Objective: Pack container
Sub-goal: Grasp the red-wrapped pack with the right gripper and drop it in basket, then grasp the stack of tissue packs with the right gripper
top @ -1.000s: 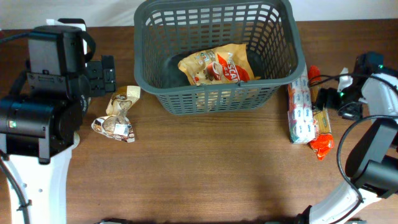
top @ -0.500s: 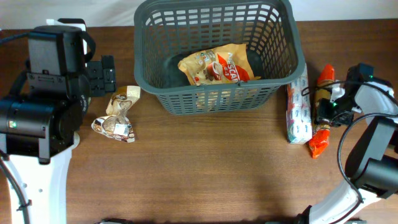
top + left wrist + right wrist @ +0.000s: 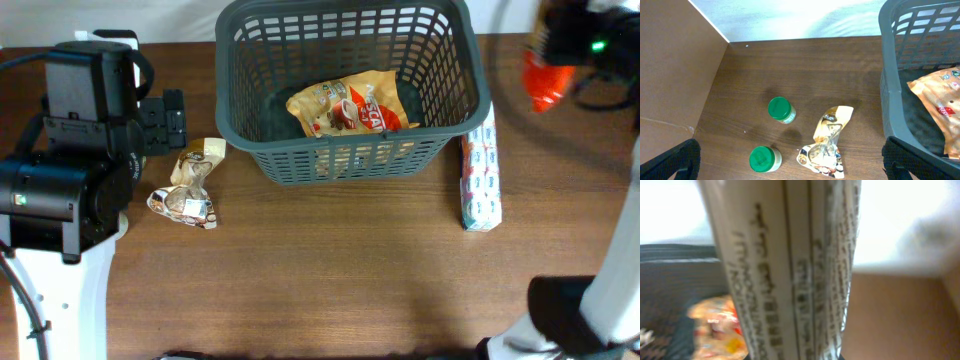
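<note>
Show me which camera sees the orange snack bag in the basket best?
The overhead view: the whole snack bag lies in plain sight inside the basket. The left wrist view catches only one end; the right wrist view shows a blurry bit behind a packet.

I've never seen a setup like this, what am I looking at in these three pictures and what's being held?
Two robot arms stand at a wooden table, each ending in a two-finger gripper. The wide picture looks down from above; the other two come from cameras on the wrists. The grey basket holds one snack bag. On the table are a crumpled wrapper, a white and blue pack and two green-lidded jars. The left gripper is open and empty. The right gripper holds an orange packet in the air to the right of the basket, so close that it fills its own camera.
</note>
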{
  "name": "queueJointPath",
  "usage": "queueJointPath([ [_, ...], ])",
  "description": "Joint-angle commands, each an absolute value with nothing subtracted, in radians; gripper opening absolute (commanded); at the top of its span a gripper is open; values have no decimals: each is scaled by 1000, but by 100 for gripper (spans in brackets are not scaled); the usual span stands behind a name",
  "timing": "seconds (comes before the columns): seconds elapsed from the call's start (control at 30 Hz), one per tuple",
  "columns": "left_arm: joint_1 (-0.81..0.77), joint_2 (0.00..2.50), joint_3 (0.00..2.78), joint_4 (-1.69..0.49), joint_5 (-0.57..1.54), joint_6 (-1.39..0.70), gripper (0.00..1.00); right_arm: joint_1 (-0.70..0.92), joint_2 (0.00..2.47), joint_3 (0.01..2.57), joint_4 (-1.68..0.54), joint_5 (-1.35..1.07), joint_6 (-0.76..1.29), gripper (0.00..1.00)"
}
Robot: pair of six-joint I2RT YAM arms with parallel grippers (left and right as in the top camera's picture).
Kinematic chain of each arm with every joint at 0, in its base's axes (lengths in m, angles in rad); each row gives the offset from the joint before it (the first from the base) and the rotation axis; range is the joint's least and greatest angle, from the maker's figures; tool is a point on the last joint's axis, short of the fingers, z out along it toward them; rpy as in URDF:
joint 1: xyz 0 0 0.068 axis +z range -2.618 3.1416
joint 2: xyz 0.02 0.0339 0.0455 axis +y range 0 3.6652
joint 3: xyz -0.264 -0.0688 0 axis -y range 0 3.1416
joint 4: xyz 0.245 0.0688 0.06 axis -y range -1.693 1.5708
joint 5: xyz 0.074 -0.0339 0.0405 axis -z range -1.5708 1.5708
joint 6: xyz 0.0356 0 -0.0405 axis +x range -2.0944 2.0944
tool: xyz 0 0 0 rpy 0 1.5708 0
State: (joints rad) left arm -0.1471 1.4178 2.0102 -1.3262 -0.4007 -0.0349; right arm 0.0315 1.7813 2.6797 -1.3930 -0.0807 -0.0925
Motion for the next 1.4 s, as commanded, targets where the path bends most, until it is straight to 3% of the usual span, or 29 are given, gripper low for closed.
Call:
queueJointPath([
  [0.0,-141,1419,2007,-1325,-405,-41,99,208,1792,2706,-1341,-105,-411,4],
  [0.17,-141,1419,2007,-1325,-405,-41,99,361,1916,2673,-1328,-105,-917,4],
  [0.27,-141,1419,2007,-1325,-405,-41,99,367,2035,2673,-1314,-105,-1085,4],
  [0.57,-141,1419,2007,-1325,-405,-41,99,333,2388,2673,-1254,-94,-953,4],
  [0.83,-141,1419,2007,-1325,-405,-41,99,334,2351,2724,-1252,-46,-791,4],
  [0.87,-141,1419,2007,-1325,-405,-41,99,334,2336,2740,-1253,-17,-762,19],
  [0.9,-141,1419,2007,-1325,-405,-41,99,334,2299,2775,-1263,43,-721,99],
  [1.03,-141,1419,2007,-1325,-405,-41,99,333,2130,2869,-1364,142,-694,99],
  [1.2,-141,1419,2007,-1325,-405,-41,99,231,1887,2874,-1410,208,-484,99],
  [1.37,-141,1419,2007,-1325,-405,-41,99,-189,1750,2778,-1427,-225,-347,99],
])
